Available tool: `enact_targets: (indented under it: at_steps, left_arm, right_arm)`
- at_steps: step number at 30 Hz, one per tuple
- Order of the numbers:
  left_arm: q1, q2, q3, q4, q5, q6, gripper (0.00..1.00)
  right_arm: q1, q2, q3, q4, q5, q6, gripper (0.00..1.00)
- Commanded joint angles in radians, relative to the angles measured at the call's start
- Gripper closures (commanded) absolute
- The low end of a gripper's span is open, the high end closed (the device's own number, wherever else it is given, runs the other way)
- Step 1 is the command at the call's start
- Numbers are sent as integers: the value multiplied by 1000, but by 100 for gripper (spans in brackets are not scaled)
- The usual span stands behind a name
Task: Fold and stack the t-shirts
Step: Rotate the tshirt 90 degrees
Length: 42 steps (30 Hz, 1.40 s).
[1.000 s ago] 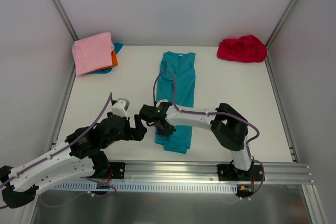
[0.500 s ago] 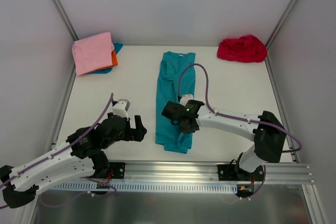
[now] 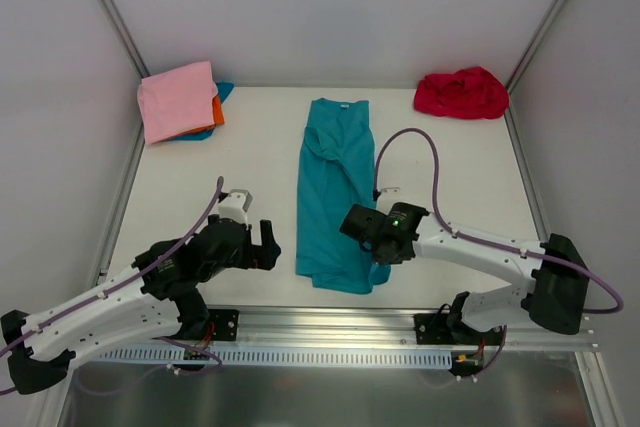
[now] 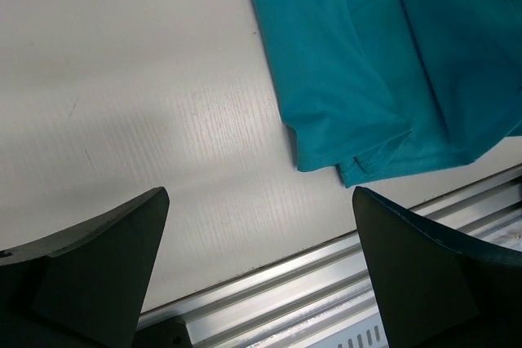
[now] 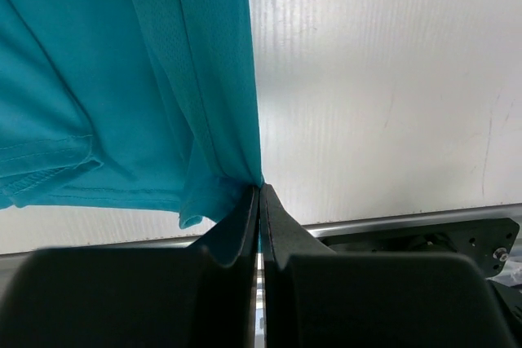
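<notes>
Teal cloth t-shirt (image 3: 335, 187), folded lengthwise into a long strip, lies down the middle of the white table (image 3: 450, 167). We see the right gripper (image 3: 377, 252) pinched tight on the strip's right edge, near its front end. The left gripper (image 3: 268, 244) hovers just left of that end, fingers spread wide, holding nothing. A folded pink shirt (image 3: 178, 97) tops an orange shirt (image 3: 217, 111) and a blue shirt (image 3: 224, 91) at back left. A crumpled red shirt (image 3: 462, 92) sits back right.

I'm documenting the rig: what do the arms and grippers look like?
The left arm and right arm have white links, black joints and a looping purple cable. The left gripper and right gripper have black wedge fingers. A green light shows on the right wrist.
</notes>
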Motion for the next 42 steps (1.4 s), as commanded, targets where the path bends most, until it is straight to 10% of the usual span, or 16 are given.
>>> enact_targets:
  at_steps: [1,35,38,42]
  left_arm:
    - [-12,8,18,7,-1,16,1]
    - [-12,5,-40,32,0,5,1]
    - [-12,5,-41,33,0,6,1]
    - [-12,20,-43,56,12,5,1]
  right_arm:
    - [-14,-77,-35,-58,61,53,99]
    - [96,450,376,95,-119,-70,99]
    - [105,429,364,77,-93,-51,51]
    - [113,366,347,52,-70,-42,43]
